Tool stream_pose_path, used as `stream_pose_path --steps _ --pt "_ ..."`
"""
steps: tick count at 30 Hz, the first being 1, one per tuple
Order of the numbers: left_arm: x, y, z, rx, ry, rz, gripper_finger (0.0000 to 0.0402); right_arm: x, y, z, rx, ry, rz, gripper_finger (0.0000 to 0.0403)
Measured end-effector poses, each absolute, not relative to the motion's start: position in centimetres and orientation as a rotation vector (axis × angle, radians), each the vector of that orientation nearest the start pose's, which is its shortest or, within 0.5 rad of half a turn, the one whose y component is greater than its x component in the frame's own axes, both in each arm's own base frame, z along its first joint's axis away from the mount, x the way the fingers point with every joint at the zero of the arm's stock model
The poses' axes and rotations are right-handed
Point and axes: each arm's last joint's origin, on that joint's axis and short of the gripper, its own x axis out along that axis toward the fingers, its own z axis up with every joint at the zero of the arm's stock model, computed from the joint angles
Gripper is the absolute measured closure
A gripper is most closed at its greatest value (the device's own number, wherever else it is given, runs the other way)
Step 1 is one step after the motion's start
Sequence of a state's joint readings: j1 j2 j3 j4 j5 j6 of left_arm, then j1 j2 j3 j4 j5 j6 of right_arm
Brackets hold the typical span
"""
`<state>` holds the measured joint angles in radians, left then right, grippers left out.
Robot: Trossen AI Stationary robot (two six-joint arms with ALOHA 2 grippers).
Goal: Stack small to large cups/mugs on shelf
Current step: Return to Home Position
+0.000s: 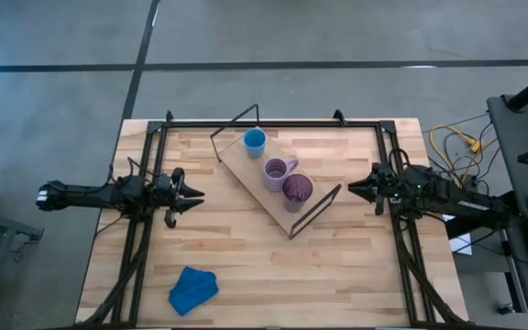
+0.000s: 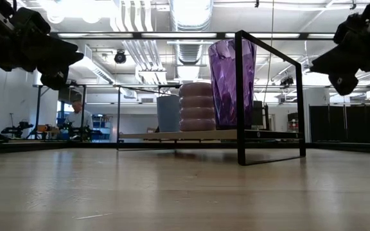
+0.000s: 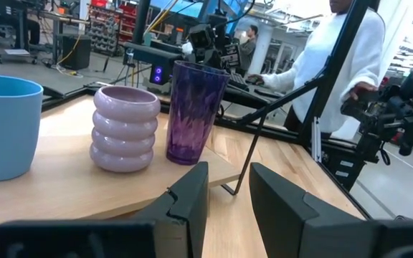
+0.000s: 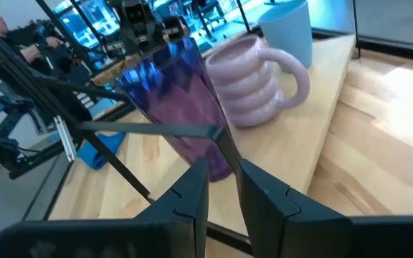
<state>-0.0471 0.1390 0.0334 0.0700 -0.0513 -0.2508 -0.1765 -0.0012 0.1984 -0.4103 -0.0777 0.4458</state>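
Grey concrete floor surrounds the wooden tabletop (image 1: 246, 266), which is framed by black rails.

1. Shelf (image 1: 246, 165): a light wooden board on black wire-frame legs. It stands diagonally on the rear half of the tabletop, one end near the rear edge and the other towards the centre.
2. Cups: all three stand upright in one row along the shelf.
   - The light-blue cup (image 1: 255, 141) is at the end nearest the rear edge.
   - The pale-lilac mug (image 1: 276, 172) is in the middle, its handle turned towards the right edge.
   - The dark-purple cup (image 1: 297, 190) is at the end nearest the centre. It stands just beside the mug and possibly touches it; the overhead view does not settle this.
3. Left gripper (image 1: 197, 194): raised off the surface near the left edge and pointing at the shelf. Its fingers are a narrow gap apart and hold nothing.
4. Right gripper (image 1: 350, 190): raised near the right edge and facing the shelf end with the dark-purple cup. Its fingers are likewise slightly apart and hold nothing.
5. Blue cloth (image 1: 193, 289): lies crumpled near the front-left corner, well apart from the shelf.
6. Beyond the table, a person in a white sleeve (image 3: 328, 57) is at a workstation.
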Motion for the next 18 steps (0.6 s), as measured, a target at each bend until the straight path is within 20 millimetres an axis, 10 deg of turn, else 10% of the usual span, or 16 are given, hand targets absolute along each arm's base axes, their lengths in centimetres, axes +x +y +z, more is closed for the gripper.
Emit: stream_pose_path --steps 18 --pt "10.52 -0.35 17.03 -0.249 0.037 0.008 0.0313 7.98 -1.20 18.23 0.474 0.212 -0.150 0.0335"
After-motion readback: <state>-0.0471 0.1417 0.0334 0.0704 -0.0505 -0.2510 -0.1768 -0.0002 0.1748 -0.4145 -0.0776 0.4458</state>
